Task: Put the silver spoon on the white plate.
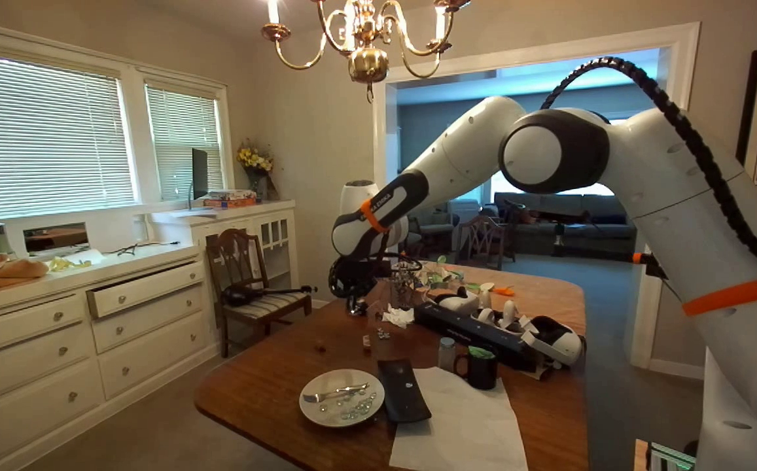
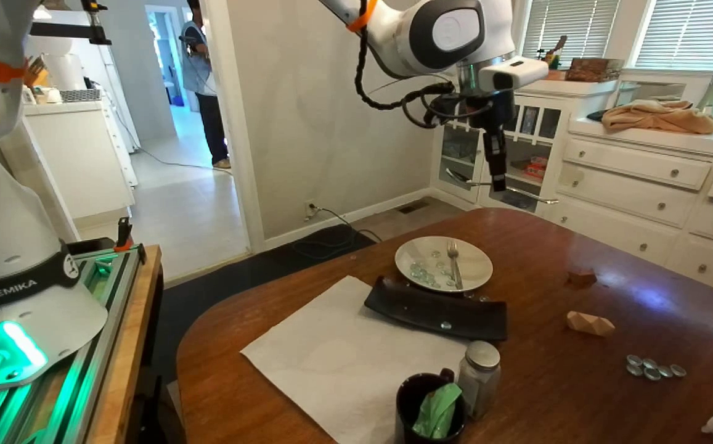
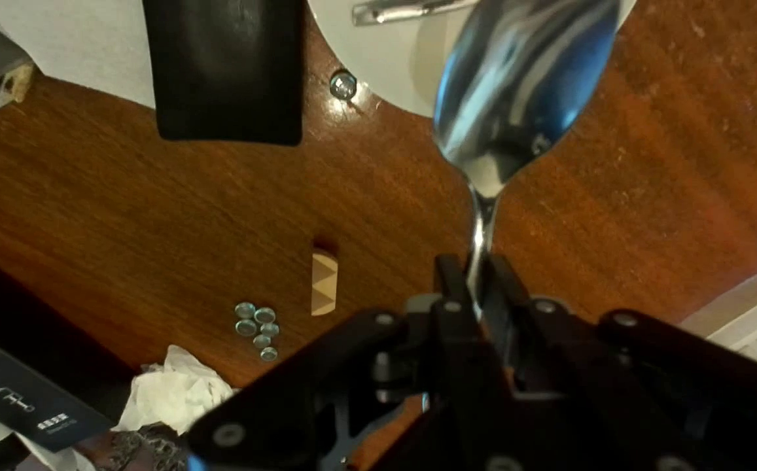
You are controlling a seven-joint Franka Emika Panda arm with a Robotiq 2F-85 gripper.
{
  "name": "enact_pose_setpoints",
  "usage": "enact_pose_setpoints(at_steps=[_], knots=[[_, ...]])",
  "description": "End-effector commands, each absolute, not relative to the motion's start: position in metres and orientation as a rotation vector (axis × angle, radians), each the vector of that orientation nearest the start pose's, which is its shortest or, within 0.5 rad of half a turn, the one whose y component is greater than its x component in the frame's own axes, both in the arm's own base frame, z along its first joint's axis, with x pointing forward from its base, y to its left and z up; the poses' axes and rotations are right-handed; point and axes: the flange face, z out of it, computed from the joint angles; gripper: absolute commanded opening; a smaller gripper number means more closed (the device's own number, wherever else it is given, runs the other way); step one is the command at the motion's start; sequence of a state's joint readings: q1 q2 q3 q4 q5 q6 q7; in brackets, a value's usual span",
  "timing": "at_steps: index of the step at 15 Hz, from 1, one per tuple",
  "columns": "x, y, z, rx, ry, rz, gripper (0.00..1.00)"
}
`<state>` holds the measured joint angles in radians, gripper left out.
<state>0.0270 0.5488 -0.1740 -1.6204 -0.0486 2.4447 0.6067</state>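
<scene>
Daylight glows behind the blinds; the tabletop glares.

Both ext. cams share plate; wrist cam looks down.

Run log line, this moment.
black gripper: shut on silver metal spoon | spoon: aloft | round white plate: holds silver fork, clear glass pebbles | placement: pending
</scene>
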Motion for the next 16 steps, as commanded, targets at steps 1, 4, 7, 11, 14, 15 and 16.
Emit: enact_pose_setpoints(at_steps=[1, 4, 7, 11, 14, 15, 16], knots=[[0.659, -0.067, 0.32, -3.001, 1.0, -0.49, 0.03], [0.632, -0.06, 0.302, -3.017, 0.997, -0.526, 0.03], [0.614, -0.063, 0.293, -3.027, 0.987, -0.695, 0.03], [0.615, -0.062, 0.268, -2.994, 0.943, -0.935, 0.03], [0.62, -0.046, 0.249, -2.969, 0.899, -1.053, 0.03], [0.621, -0.039, 0.245, -2.963, 0.892, -1.077, 0.03], [0.621, -0.033, 0.238, -2.961, 0.882, -1.103, 0.03]])
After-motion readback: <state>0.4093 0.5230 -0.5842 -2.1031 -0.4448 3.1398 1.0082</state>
